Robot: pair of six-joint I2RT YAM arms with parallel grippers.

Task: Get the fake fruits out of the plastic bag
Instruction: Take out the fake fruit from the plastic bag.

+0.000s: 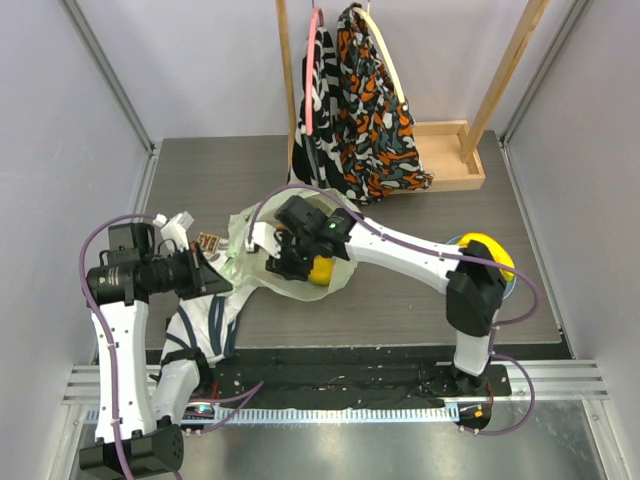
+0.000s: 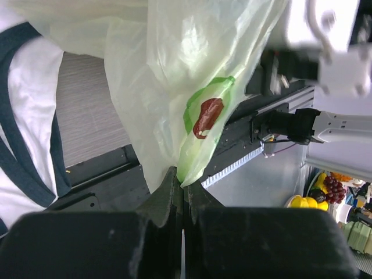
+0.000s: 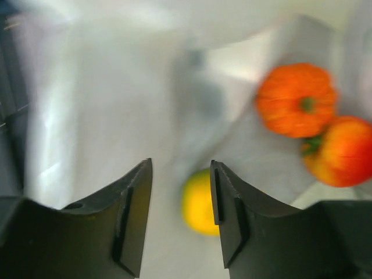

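Observation:
The pale yellow-green plastic bag (image 1: 250, 225) lies open at the table's middle left. My left gripper (image 1: 222, 272) is shut on the bag's edge (image 2: 174, 75), pinching the film at its fingertips (image 2: 182, 177). My right gripper (image 1: 285, 262) reaches inside the bag (image 3: 104, 104), its jaws (image 3: 181, 165) open with nothing between them. Just beyond them lies a yellow fruit (image 3: 197, 200), partly behind the right finger and also seen from above (image 1: 321, 271). An orange pumpkin-like fruit (image 3: 296, 100) and a red-orange fruit (image 3: 343, 151) lie to the right of the jaws.
A white garment with navy stripes (image 1: 200, 325) lies under the left arm. A wooden rack with patterned cloths (image 1: 365, 100) stands at the back. A blue bowl holding a yellow object (image 1: 490, 250) sits beside the right arm's elbow.

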